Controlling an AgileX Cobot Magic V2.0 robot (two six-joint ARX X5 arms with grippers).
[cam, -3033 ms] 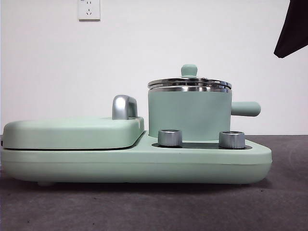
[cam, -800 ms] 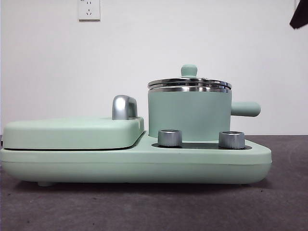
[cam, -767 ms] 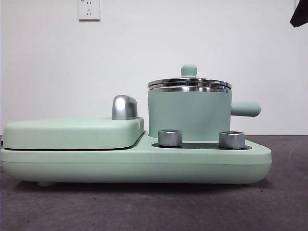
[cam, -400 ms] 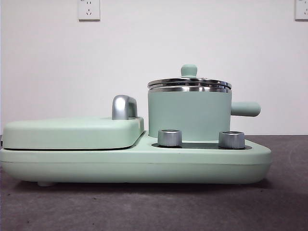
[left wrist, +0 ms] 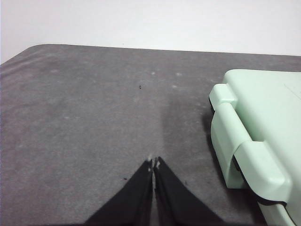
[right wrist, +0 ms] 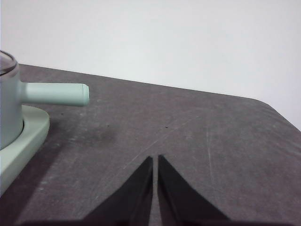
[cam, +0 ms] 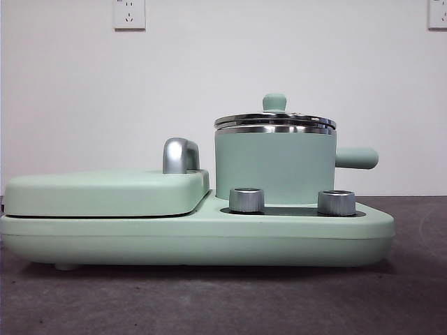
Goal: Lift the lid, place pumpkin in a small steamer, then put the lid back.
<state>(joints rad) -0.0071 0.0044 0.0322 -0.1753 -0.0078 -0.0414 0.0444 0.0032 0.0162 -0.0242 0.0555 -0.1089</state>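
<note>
The lid [cam: 275, 120] sat closed on the small steamer [cam: 275, 167], its mint knob [cam: 274, 102] upright at the centre and nothing touching it. The steamer stood on the burner end of the mint-green cooker unit [cam: 195, 237], its stubby side handle [right wrist: 54, 93] pointing outward over the grey tabletop [cam: 209, 300]. We saw no pumpkin in any view, and the lid had already been lifted and put back.

The right gripper [right wrist: 155, 162] hung over bare tabletop near that handle, its jaws pressed together and holding nothing. The left gripper [left wrist: 153, 165] waited beside the griddle cover [left wrist: 263, 122] at the unit's other end, likewise closed and empty.

To lift the lid well, we judged the nearer gripper had needed to open, descend straight over the knob, close squarely on it and rise vertically, so the steel rim cleared the steamer without dragging it.
</note>
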